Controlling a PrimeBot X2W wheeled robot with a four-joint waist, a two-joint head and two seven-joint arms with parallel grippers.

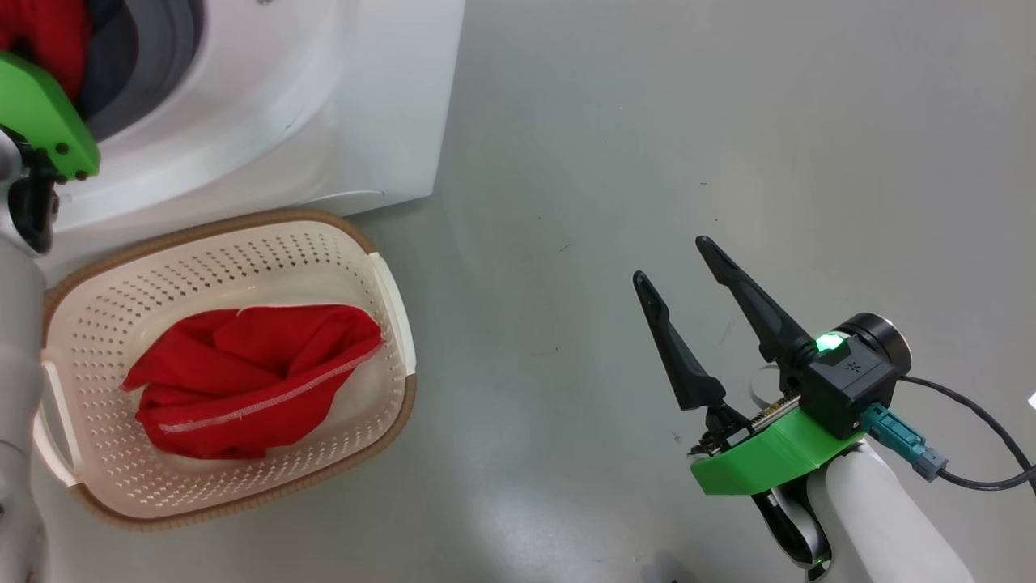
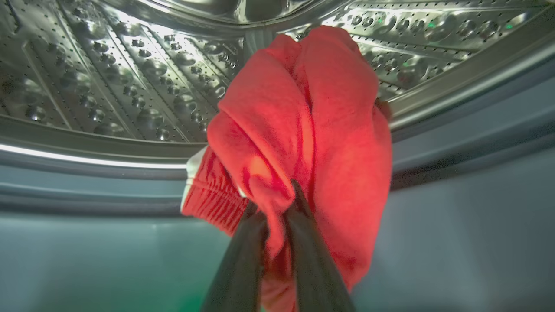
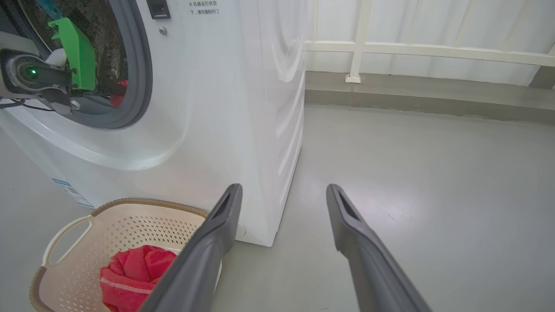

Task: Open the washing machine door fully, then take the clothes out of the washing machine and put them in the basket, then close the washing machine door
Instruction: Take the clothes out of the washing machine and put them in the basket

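Clothes (image 2: pixel 303 108) pinched in left tool (image 2: pixel 275 195) at drum rim (image 2: pixel 86 145); right tool (image 1: pixel 672 261) agape over floor (image 1: pixel 647 121).

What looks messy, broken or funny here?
Nothing looks broken or spilled. One red garment lies wholly inside the basket. The left tool pinches a second red garment at the mouth of the drum, which fits the job.

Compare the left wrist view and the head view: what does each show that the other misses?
Left wrist view: the left gripper shut on a red garment at the mouth of the steel drum. Head view: the basket holding a second red garment, and the right gripper open above the floor. Shared: the first red garment at the washing machine opening.
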